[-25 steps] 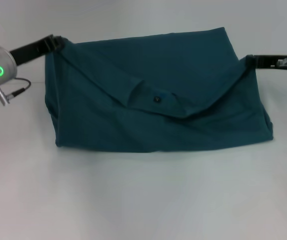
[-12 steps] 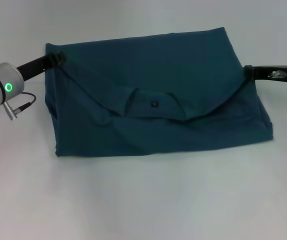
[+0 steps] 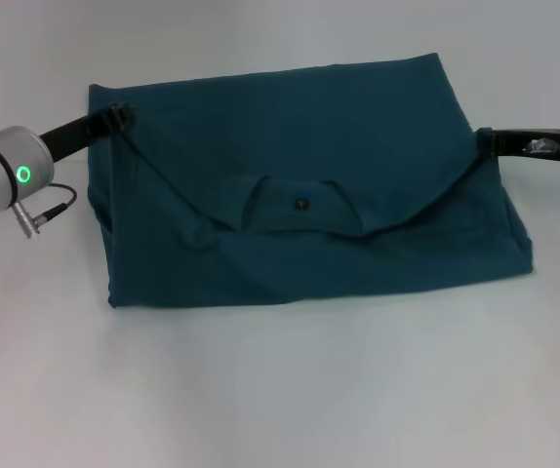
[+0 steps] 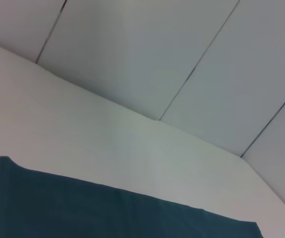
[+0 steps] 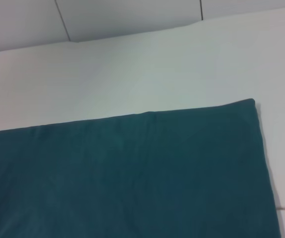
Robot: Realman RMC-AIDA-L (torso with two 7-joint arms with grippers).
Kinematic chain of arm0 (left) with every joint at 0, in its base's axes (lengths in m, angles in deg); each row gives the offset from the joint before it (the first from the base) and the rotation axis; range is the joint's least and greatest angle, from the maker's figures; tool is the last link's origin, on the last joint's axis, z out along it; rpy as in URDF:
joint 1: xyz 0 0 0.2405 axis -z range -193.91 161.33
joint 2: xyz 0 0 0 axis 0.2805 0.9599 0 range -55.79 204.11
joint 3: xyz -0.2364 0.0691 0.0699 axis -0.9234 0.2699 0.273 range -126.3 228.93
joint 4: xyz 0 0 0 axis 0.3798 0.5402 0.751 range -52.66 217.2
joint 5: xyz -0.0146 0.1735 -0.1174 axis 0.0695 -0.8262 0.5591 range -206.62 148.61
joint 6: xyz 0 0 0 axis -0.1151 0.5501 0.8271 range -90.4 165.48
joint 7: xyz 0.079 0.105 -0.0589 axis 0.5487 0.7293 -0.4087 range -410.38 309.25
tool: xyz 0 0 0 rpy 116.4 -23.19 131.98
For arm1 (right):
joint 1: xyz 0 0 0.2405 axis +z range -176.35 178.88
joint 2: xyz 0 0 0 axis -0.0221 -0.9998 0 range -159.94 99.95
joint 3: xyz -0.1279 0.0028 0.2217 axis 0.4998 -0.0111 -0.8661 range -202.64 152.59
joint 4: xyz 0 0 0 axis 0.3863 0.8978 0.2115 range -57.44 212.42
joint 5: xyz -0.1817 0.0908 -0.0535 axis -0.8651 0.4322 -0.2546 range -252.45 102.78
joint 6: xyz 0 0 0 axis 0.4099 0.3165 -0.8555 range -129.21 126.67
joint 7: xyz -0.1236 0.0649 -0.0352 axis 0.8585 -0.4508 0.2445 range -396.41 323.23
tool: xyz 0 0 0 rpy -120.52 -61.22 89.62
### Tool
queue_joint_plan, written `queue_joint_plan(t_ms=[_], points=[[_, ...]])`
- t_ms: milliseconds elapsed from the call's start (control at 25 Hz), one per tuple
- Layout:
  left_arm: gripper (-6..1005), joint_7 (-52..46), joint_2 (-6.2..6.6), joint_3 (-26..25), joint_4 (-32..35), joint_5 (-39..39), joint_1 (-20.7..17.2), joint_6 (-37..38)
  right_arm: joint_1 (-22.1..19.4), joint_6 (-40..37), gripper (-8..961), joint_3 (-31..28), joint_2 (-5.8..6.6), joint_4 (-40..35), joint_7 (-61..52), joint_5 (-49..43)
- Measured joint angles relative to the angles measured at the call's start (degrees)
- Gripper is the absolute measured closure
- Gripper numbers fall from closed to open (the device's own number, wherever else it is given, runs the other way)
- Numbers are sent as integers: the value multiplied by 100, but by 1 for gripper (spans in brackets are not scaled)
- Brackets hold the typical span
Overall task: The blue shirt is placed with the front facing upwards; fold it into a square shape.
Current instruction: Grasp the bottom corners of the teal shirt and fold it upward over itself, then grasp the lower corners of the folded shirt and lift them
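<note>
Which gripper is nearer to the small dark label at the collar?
Right, though only slightly. The label sits left of the shirt's middle; the left gripper is at the shirt's left edge, the right gripper at its right edge.

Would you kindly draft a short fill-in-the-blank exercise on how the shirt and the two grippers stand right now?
1. The blue shirt lies on a ____ table.
2. The left gripper is at the shirt's ____ edge, by the robot's own sides.
3. The right gripper meets the shirt at its ____ edge.
4. The small dark label sits inside the round ____.

Missing words: white; left; right; collar
</note>
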Motion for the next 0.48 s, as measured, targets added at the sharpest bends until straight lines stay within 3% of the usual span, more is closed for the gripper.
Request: queue_joint_plan(t_ms=[240, 480], points=[[845, 137, -101, 8, 130, -4, -94, 161, -81, -179, 922, 0, -19, -56, -5, 0], [742, 142, -110, 8, 198, -31, -143, 240, -148, -290, 760, -16, -102, -265, 21, 7]])
